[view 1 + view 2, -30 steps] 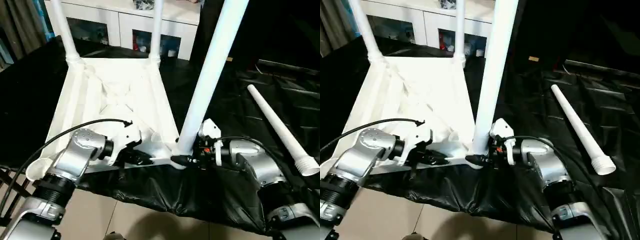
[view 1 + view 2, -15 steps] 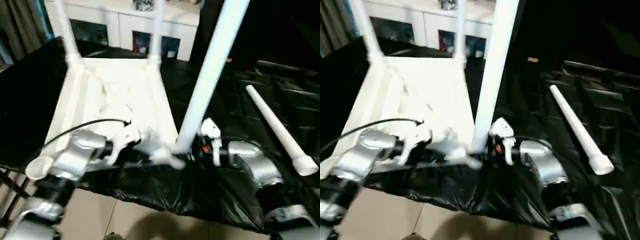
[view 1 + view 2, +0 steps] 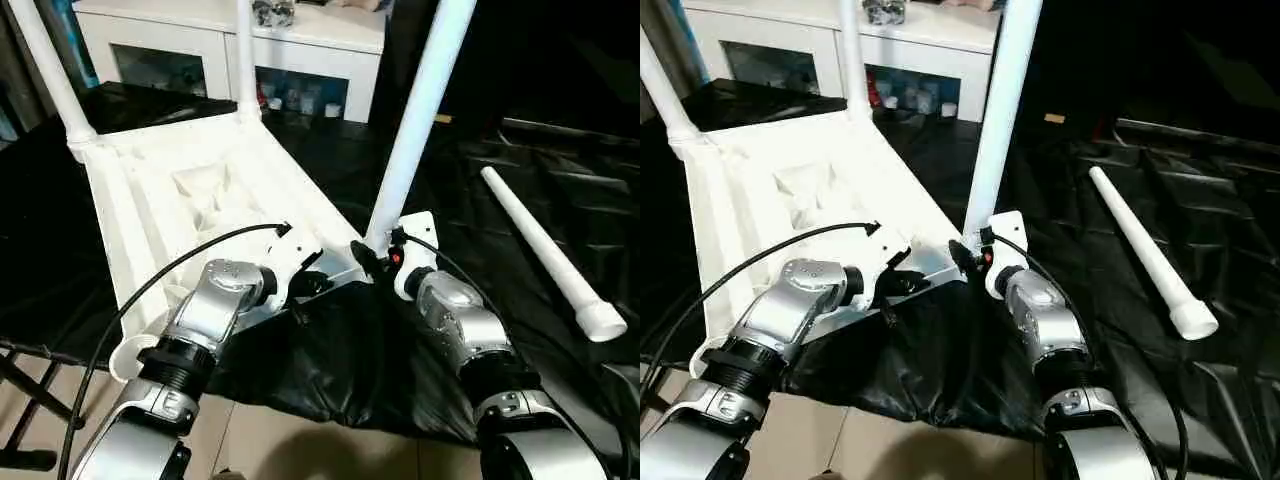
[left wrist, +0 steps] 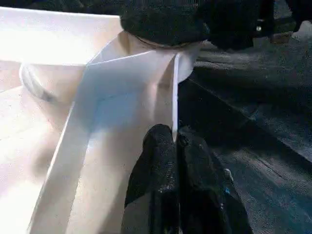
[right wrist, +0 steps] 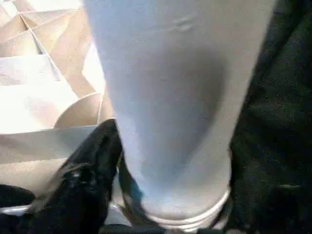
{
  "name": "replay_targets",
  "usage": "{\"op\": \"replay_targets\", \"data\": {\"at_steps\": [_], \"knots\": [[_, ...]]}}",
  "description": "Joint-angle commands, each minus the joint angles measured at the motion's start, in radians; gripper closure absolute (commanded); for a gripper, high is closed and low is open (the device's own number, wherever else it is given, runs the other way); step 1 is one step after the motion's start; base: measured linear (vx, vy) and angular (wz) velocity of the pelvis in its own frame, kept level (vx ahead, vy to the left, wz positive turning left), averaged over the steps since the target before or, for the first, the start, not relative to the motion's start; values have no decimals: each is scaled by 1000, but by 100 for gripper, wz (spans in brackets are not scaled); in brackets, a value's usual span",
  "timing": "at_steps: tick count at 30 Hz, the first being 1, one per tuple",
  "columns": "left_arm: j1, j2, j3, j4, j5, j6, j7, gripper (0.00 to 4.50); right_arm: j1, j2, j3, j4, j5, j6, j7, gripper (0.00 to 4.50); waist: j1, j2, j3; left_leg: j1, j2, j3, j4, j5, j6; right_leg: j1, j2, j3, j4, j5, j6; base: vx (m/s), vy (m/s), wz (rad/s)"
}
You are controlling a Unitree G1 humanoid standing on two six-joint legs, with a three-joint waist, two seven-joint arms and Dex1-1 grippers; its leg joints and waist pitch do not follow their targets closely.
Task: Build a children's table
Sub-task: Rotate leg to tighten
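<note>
White plastic table top lies ribbed side up on black sheeting, three legs standing. The right gripper spans the near-right leg at its base. The left gripper pinches the top's thin near rim; its wrist view shows this. A loose leg lies far right.

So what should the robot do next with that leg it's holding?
Probably keep screwing the leg into its corner socket. The right gripper is around the leg's base, the left gripper pinches the table top's rim to steady it, and one leg still lies loose.
</note>
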Motion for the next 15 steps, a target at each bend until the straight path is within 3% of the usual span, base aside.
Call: {"op": "replay_targets", "data": {"at_steps": [1,4,6,12,15], "knots": [[-1,-64,-36,-52,-77,-54,-62,450,4,50,76,7,21,14,126,77,2,3,-50,-2,24,-4,-64,-247,17,46,-68,53,-85,-271,-141,0,0,0],[12,-32,-33,-71,-90,-62,-94,450,15,15,91,-17,26,8,201,61,2,3,-49,-1,26,-3,-64,-264,25,46,-70,54,-87,-279,-147,0,0,0],[31,4,-34,-97,-107,-82,-154,450,34,-33,119,-55,30,12,299,24,6,0,-49,-2,24,-3,-62,-256,33,51,-70,53,-87,-290,-139,0,0,0],[54,91,-39,-125,-119,-114,-266,450,67,-128,176,-122,25,0,482,24,9,3,-45,1,28,0,-63,-256,41,44,-68,56,-87,-287,-151,0,0,0],[64,160,-42,-134,-130,-137,-364,450,87,-209,231,-179,27,-1,670,24,10,1,-45,1,29,-1,-64,-260,40,45,-67,55,-86,-283,-152,0,0,0]]}}
